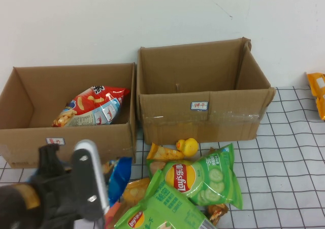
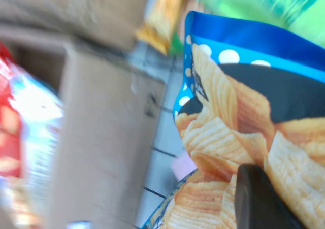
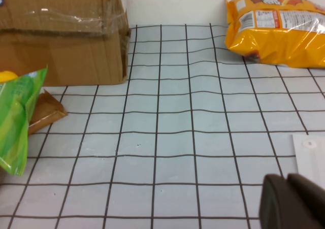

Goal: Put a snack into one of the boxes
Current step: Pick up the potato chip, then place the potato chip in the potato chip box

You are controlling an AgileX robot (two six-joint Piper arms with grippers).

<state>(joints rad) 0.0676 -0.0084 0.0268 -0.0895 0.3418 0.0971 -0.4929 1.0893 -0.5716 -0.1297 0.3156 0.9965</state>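
Observation:
My left gripper (image 2: 264,201) is shut on a blue bag of ridged chips (image 2: 238,87). In the high view the left arm (image 1: 66,193) fills the near left, and the blue bag (image 1: 120,177) hangs just in front of the left cardboard box (image 1: 66,137). That box holds a red snack bag (image 1: 94,104). The right cardboard box (image 1: 203,115) looks empty. My right gripper (image 3: 292,203) is shut and empty, well above the gridded table to the right; it is out of the high view.
Two green Lay's bags (image 1: 203,175) (image 1: 162,211), a small orange packet (image 1: 162,152) and a yellow toy (image 1: 189,146) lie in front of the boxes. An orange snack bag (image 3: 279,31) lies at the far right by the wall.

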